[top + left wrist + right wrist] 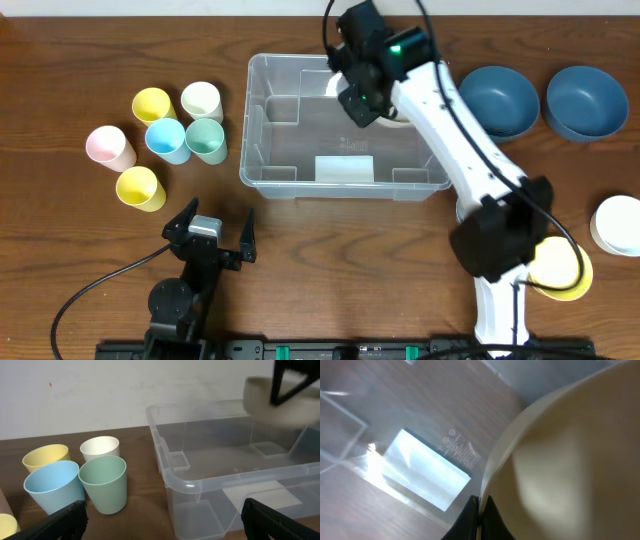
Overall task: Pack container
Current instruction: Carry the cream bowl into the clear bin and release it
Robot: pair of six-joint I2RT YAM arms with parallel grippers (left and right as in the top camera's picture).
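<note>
Packing step: the right gripper [362, 100] hangs over the container [248, 130], clenched on the rim of a cream bowl [280, 405]. This looks like the placing stage, with the bowl not yet set down.
Container: it sits mid-table [350, 260] between the cups [205, 140] and the blue bowls [500, 100], its white label [345, 168] at the near wall. Its floor looks bare.
Bowl: it is carried over the far right part of the container, at about rim height in the left wrist view and apart from the floor.
Left gripper [213, 232]: released, with the jaws spread wide and holding nothing. It is parked near the front edge of the table, facing the container's near left corner.
Next move: probably a straight drop to the floor, then letting go. The bowl should be level and touching down before the jaws part, or it may tip or skid.
Edges: the far and right walls are the closest. The bowl's side could catch the thick rim if the descent drifts right or back.
Open room: the left and near parts of the container are free, and there is bare table in front of it. The cups stand close together on the left.
Left to pack, by the look of it: six cups, two blue bowls, white bowls [618, 225] and a yellow bowl [560, 270] partly under the right arm.
</note>
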